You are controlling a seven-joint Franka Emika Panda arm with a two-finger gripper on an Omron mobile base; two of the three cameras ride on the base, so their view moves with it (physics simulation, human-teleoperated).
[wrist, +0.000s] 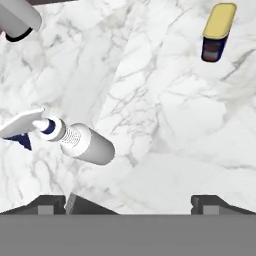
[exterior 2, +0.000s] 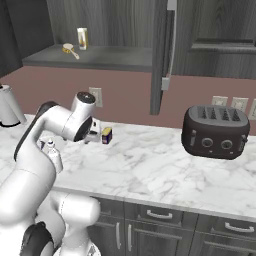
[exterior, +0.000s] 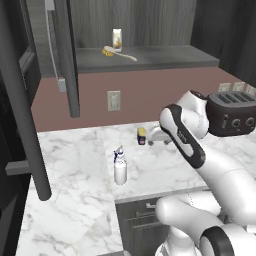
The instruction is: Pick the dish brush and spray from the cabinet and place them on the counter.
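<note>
Two task items sit apart: the spray (exterior: 120,170) stands upright on the counter (exterior: 75,200) at the centre of the left base view, while the dish brush (exterior: 118,53) lies on the grey shelf of the cabinet (exterior: 150,57) at the upper centre of that frame, its yellow head beside a small yellowish carton (exterior: 117,39). In the hand view the spray bottle (wrist: 75,140) appears at the left middle, well clear of the gripper (wrist: 130,202), whose two dark finger tips stand wide apart at the bottom with nothing between them. A small yellow-and-dark block (wrist: 217,32) rests on the marble at the upper right of that view, and near the wall just left of the arm's wrist in the left base view. From the right base view the open cabinet door (exterior 2: 162,55) hangs at the upper centre, a dark toaster (exterior 2: 215,131) sits on the counter at the right, and a white wall outlet (exterior 2: 96,96) shows behind the arm
</note>
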